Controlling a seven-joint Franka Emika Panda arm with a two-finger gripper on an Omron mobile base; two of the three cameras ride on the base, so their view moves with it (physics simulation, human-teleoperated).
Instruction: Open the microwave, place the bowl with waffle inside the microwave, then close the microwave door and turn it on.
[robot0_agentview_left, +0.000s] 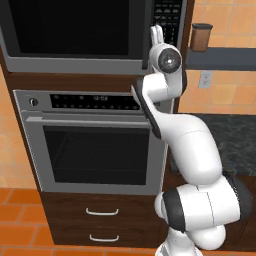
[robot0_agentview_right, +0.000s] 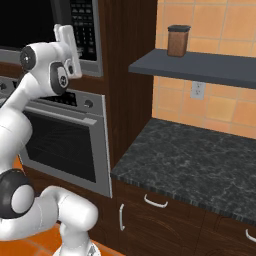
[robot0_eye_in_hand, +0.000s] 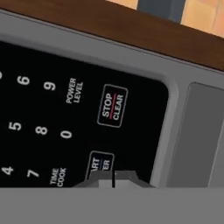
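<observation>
- At the keypad strip (robot0_eye_in_hand: 83, 113) of the microwave (robot0_agentview_left: 75, 35), nearest the camera: the gripper (robot0_eye_in_hand: 113, 176), its two dark fingertips pressed together with nothing between them, sits at the START button (robot0_eye_in_hand: 100, 165), seemingly touching it.
- Just beyond, toward the strip's corner: the STOP/CLEAR button (robot0_eye_in_hand: 113, 106). Risk, as a judgement: a slight sideways slip of the closed tips would land on this neighbour or on TIME COOK, cancelling instead of starting.
- Farther off, in the left base view: the microwave door (robot0_agentview_left: 70, 27) lies shut, flush with the steel frame. Its long axis runs horizontally and its glass faces out into the room, toward the robot.
- Bowl and waffle: presumably behind the dark glass; this cannot be confirmed.
- Below: the oven (robot0_agentview_left: 95, 145), closed.
- Farthest right: a brown canister (robot0_agentview_right: 178, 40) on the shelf (robot0_agentview_right: 200, 67).
</observation>
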